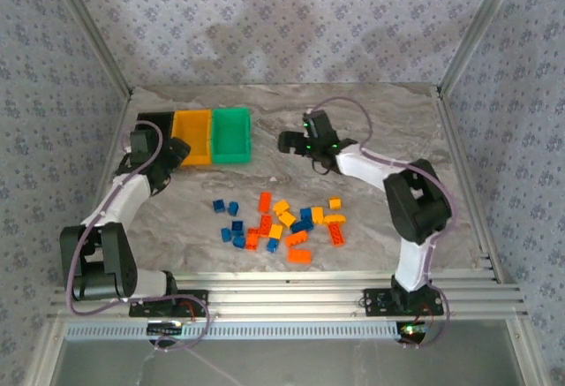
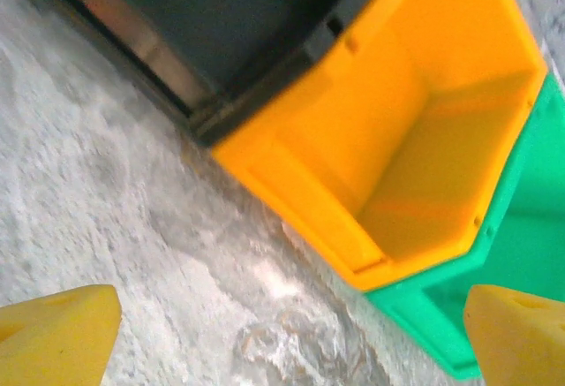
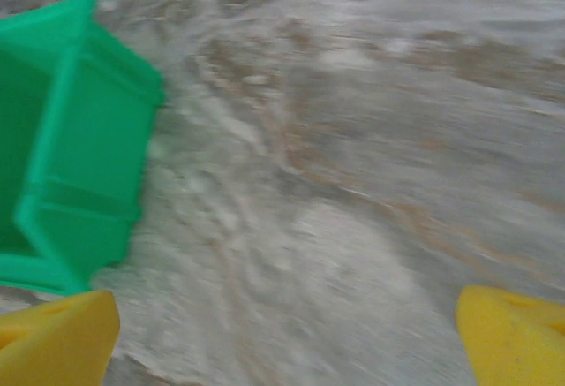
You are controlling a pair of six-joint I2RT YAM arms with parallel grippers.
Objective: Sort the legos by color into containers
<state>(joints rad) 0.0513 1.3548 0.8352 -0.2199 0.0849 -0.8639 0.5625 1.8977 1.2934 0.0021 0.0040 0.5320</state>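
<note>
Seen from above, you have a marbled grey-and-tan surface (image 1: 380, 108) in the middle of the frame, closed in by walls of pale floral wallpaper (image 1: 291, 15). A soft shadow lies across the upper centre of the back wall. Two metal posts, one at upper left (image 1: 88, 28) and one at upper right (image 1: 477, 28), slant up from the far corners. Ribbed aluminium rails (image 1: 291, 302) run along the lower edge, with a perforated strip (image 1: 291, 329) just beneath. In your wrist views the same veined stone pattern shows, blurred (image 2: 132, 227) (image 3: 353, 183).
</note>
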